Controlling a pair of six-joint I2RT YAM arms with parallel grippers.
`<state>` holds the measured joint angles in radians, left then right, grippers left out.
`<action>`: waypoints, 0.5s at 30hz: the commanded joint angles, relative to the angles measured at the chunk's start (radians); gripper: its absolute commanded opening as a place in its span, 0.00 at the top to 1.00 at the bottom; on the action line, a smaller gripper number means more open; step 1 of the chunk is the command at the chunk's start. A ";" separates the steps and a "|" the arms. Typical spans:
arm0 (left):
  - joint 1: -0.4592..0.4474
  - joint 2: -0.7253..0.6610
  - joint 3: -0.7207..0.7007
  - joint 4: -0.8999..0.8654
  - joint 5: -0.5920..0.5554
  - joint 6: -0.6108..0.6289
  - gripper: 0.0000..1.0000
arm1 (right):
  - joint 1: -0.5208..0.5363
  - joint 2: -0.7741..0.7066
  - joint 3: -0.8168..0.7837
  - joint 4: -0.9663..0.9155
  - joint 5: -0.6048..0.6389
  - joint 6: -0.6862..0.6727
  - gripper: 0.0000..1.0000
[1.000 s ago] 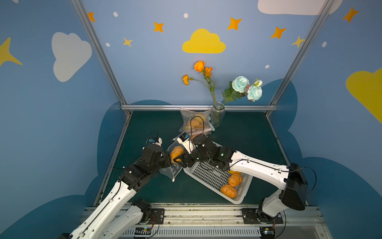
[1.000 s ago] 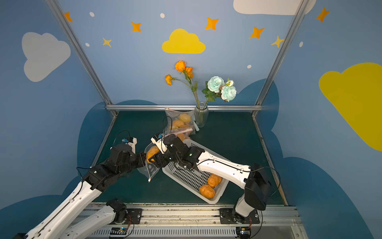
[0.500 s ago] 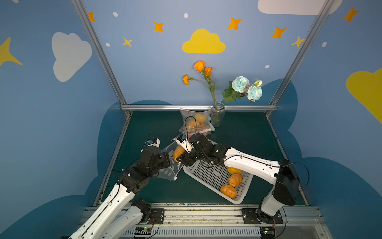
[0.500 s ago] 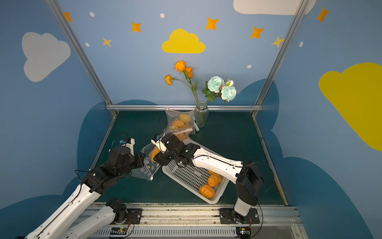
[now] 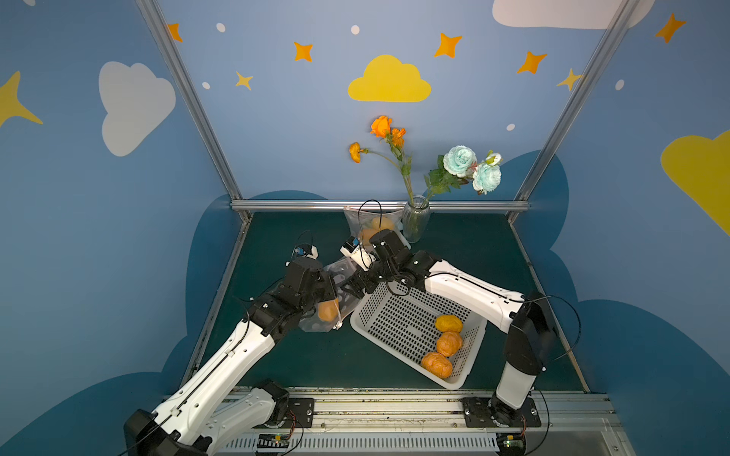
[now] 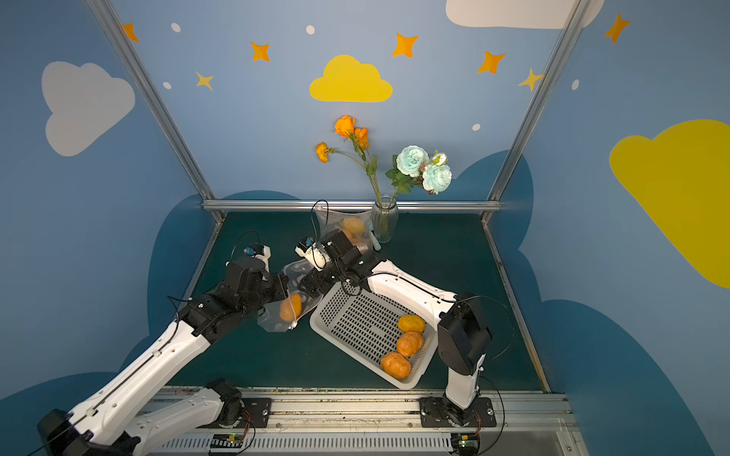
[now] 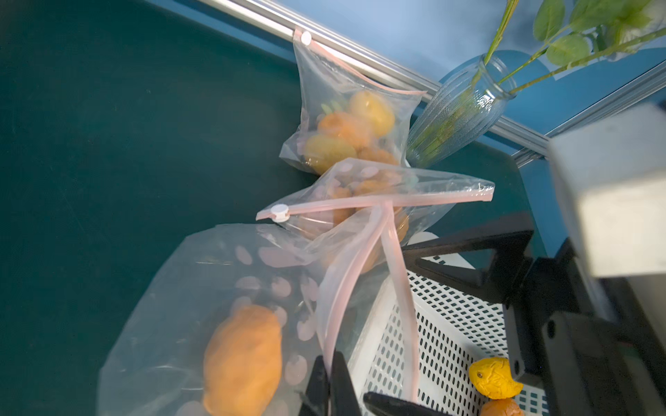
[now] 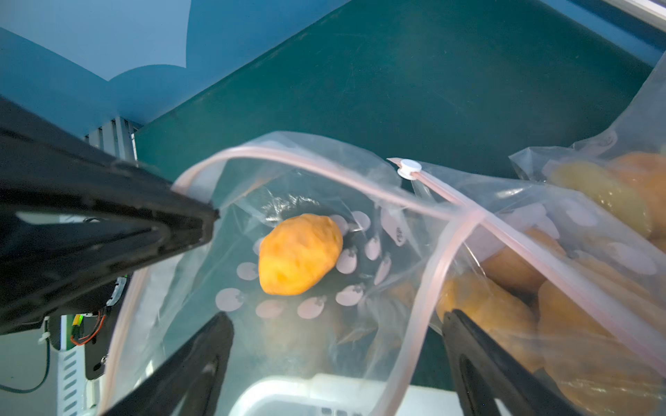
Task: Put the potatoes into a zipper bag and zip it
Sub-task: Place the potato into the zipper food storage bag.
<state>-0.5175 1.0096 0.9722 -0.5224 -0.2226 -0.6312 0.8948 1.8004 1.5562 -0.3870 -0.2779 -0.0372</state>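
Down it goes: potato (image 5: 327,310) has dropped from the right gripper (image 8: 335,317) into the bag (image 6: 276,319), left of centre in both top views; those jaws now stand wide and empty. Bottom centre of its wrist view, the left gripper (image 7: 331,381) pinches the pink zip strip (image 7: 346,273). Potato looks firm, weighty; the film's thin, floppy, slippery, so hold the stiffer strip. From above the arms (image 5: 466,292) hide the bag's mouth; its slider I can't pick out.

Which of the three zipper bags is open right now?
The bag the left gripper pinches, beside the basket: mouth gaping, one potato inside. The bag by the vase and the middle bag look zipped.
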 commanded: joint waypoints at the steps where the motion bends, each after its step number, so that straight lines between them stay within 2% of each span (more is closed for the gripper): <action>1: 0.001 0.019 0.060 0.025 -0.026 0.047 0.97 | -0.023 -0.058 0.029 0.029 -0.045 -0.018 0.07; 7: 0.000 0.012 0.028 0.088 0.010 0.128 0.97 | -0.087 -0.147 -0.072 0.120 -0.014 0.015 0.07; 11: 0.002 0.020 0.016 0.089 -0.019 0.162 0.97 | -0.097 -0.227 -0.147 0.169 0.114 0.021 0.07; 15: 0.012 0.044 0.040 0.084 -0.025 0.185 0.97 | -0.118 -0.287 -0.203 0.196 0.209 0.101 0.07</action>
<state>-0.5148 1.0431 0.9913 -0.4610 -0.2333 -0.4915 0.7868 1.5524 1.3842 -0.2386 -0.1627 0.0025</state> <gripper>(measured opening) 0.047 0.929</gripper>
